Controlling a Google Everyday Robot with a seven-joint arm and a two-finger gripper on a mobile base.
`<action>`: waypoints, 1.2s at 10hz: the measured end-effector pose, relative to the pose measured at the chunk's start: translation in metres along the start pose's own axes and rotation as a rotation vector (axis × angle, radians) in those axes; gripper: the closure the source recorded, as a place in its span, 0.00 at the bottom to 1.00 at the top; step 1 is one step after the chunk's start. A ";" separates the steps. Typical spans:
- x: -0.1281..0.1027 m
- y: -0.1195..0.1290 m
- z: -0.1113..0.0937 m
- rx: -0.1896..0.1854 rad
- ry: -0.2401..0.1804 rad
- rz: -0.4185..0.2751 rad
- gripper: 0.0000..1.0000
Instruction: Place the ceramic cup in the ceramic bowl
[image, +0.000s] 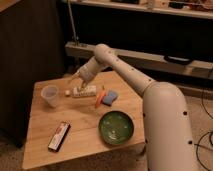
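- Taking the far edge of the bench (45, 155) as 12 o'clock, the wooden top carries a handful of small things, and the robot's white arm (127, 75) reaches in over it from the 3 o'clock side.
- The claw (75, 79) hangs over the far half of the bench at about 11 o'clock, well above the wooden top, by a white bottle (85, 91) that lies on its side.
- The claw is about half open, though I cannot tell whether it touches the bottle; nothing can be seen held in it.
- The cup (50, 95) stands upright near the 9 o'clock edge, pale and without a handle, its mouth facing up. It sits at roughly 8 o'clock from the claw, near it but apart from it.
- The bowl (116, 127) rests towards 4 o'clock, close to the near corner, dark green with a faint pale pattern inside. It is well apart from the cup, with open bench lying between the two.
- Just beside the bottle, at its 3 o'clock, an orange stick (99, 99) lies slanted, and a blue sponge (110, 97) sits right against it.
- A dark flat bar (59, 136) lies at about 7 o'clock, near the front edge, at 6 o'clock from the cup.
- Behind the bench, at 12 o'clock, runs a low shelf (135, 54) in shadow.
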 end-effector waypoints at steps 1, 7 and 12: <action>-0.002 0.002 0.001 -0.008 0.057 -0.014 0.47; -0.004 0.004 0.004 -0.022 0.105 -0.043 0.47; 0.008 -0.036 -0.005 0.250 0.351 -0.309 0.47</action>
